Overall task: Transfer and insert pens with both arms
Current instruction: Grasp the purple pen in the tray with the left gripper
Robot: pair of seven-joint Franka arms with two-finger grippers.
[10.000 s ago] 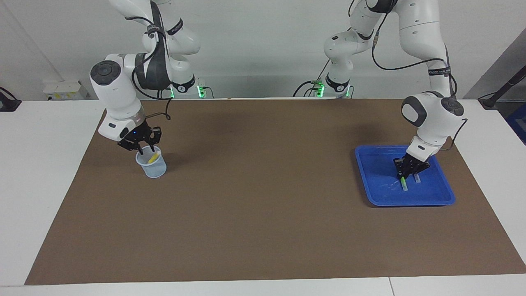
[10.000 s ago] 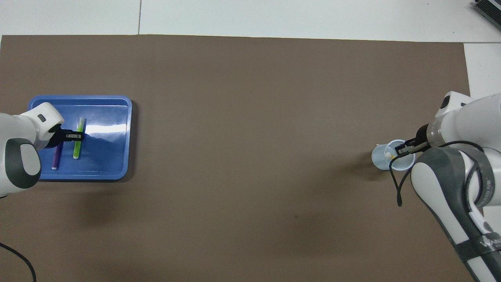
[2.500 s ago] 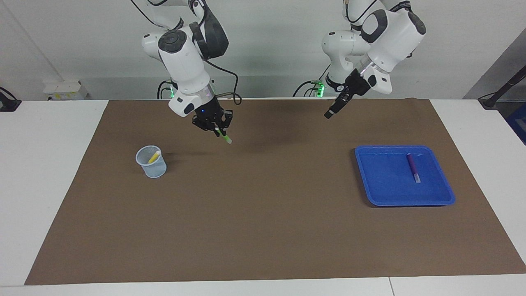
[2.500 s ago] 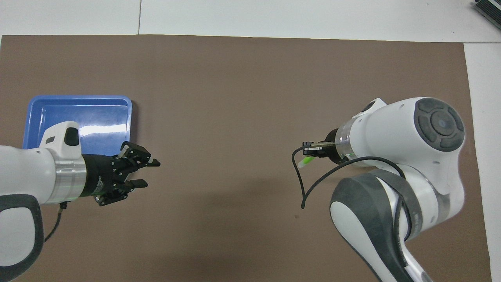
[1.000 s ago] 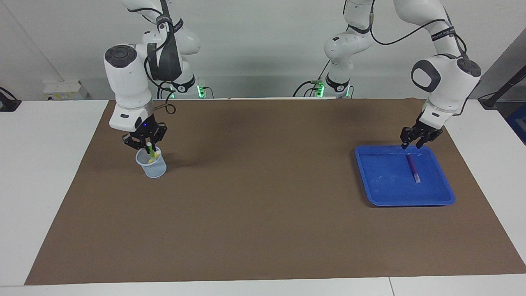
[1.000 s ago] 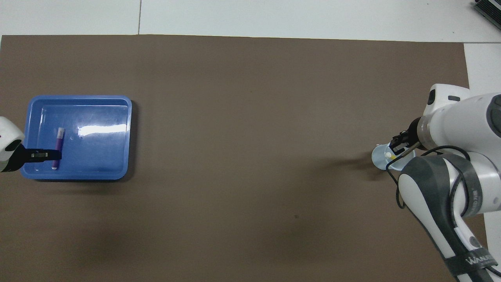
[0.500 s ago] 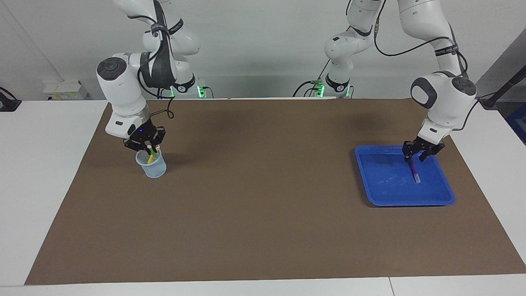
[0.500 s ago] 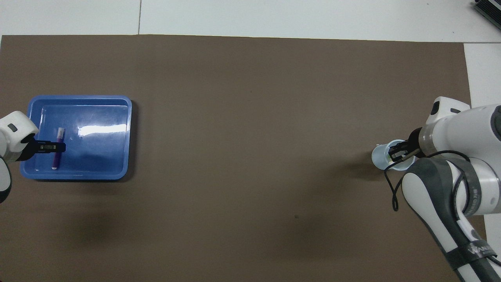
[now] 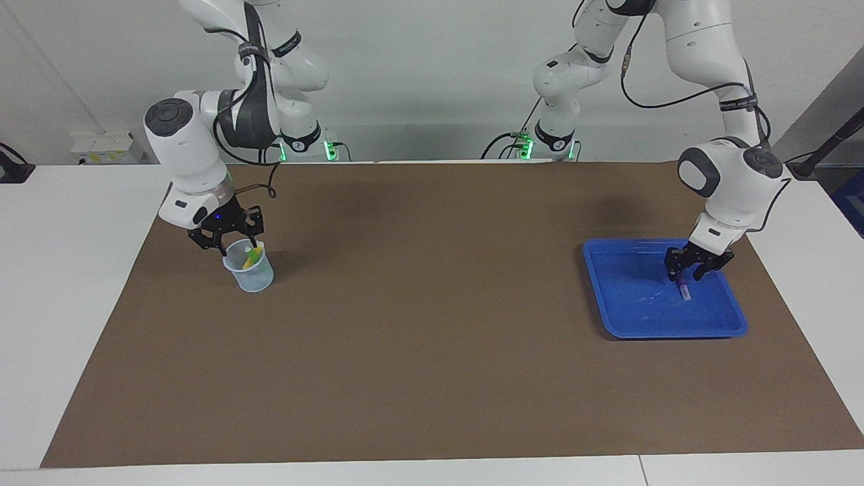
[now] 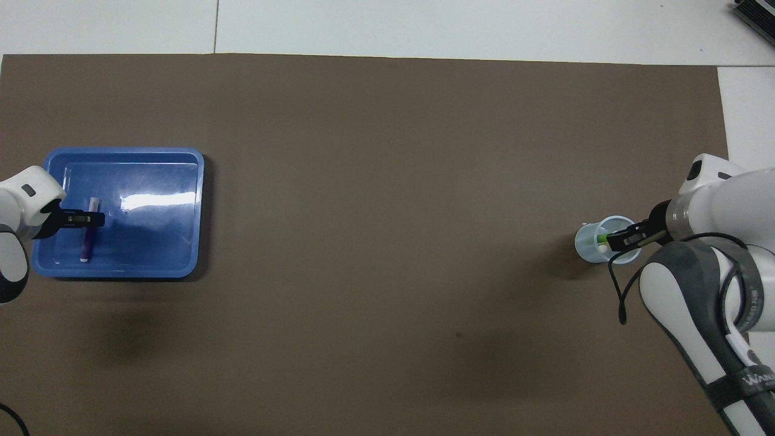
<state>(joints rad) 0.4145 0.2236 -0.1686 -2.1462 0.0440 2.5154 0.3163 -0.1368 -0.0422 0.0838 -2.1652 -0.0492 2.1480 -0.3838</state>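
Left hand [image 9: 698, 270] straddles purple pen [image 9: 684, 289], spread.

The left end effector [image 9: 698, 270] covers the middle of the purple pen [image 9: 685, 291], so contact cannot be told; under the right end effector [image 9: 226, 239], the cup [image 9: 251, 273] hides the lower parts of the green pen [image 9: 248, 255] and yellow pen [image 9: 254, 254]; both arms run off the frame's edge.

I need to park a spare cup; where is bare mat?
The mat between the cup and the blue tray lies bare. It is crowded at the cup under the right gripper, and at the tray, where the left gripper reaches the purple pen.
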